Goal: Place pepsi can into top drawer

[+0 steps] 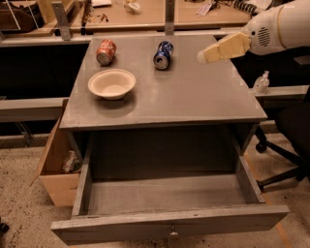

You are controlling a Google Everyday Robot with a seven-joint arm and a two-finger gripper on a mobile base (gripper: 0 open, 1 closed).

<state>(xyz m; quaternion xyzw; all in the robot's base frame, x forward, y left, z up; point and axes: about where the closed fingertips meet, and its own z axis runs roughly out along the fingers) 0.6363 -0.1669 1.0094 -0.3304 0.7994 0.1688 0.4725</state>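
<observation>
The pepsi can [163, 54] is blue and lies on its side at the back middle of the grey cabinet top [193, 97]. The top drawer [164, 194] is pulled out wide below the top and is empty, with its front panel and small metal pull [173, 235] nearest me. My gripper [204, 55], beige on a white arm, hangs over the back right of the top. It points left toward the can, a short way to the can's right, and holds nothing.
A red can [105, 52] lies at the back left, with a white bowl [112, 83] just in front of it. A cardboard box [54, 169] stands on the floor at the left, an office chair [290, 140] at the right. A workbench [145, 14] runs behind.
</observation>
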